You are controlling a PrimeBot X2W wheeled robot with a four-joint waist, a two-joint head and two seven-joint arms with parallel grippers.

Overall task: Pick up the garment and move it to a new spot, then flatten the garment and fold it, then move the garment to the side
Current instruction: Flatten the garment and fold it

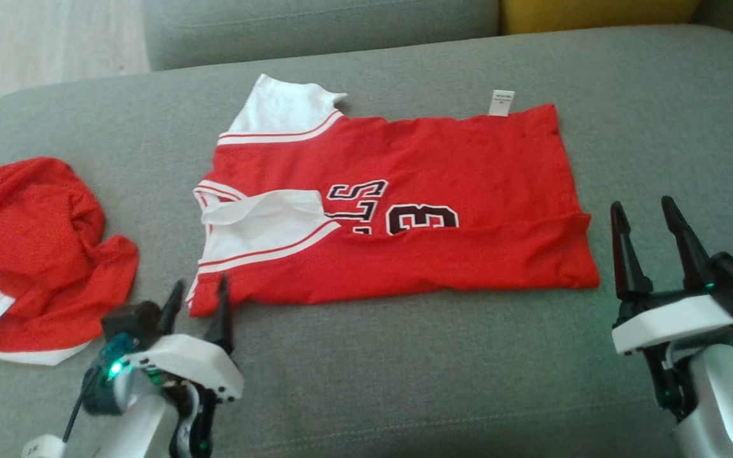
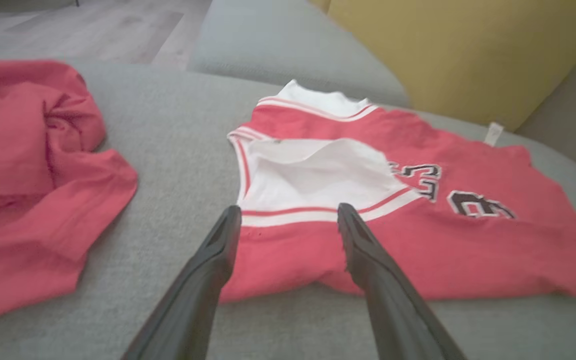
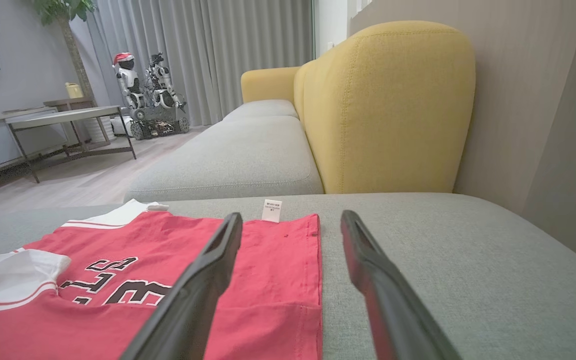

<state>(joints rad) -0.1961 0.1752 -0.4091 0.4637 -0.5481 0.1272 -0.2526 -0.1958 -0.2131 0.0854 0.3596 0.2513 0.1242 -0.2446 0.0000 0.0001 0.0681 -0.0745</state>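
Note:
The garment (image 1: 404, 210) is a red jersey with white sleeves and black lettering, lying folded lengthwise on the grey sofa seat (image 1: 404, 381). Its white sleeve end points left and a small white tag (image 1: 501, 102) sticks out at the far edge. My left gripper (image 1: 200, 291) is open at the jersey's near left corner, with the red hem (image 2: 288, 260) between its fingers in the left wrist view. My right gripper (image 1: 646, 219) is open just right of the jersey's hem end (image 3: 278, 280), holding nothing.
A second red and white garment (image 1: 35, 254) lies crumpled at the seat's left end. Yellow backrest cushions (image 3: 388, 100) stand behind the seat. Another grey seat cushion (image 1: 315, 25) lies beyond. Wooden floor (image 1: 42, 38), a low table (image 3: 68, 117) and robot figures (image 3: 148, 95) are farther off.

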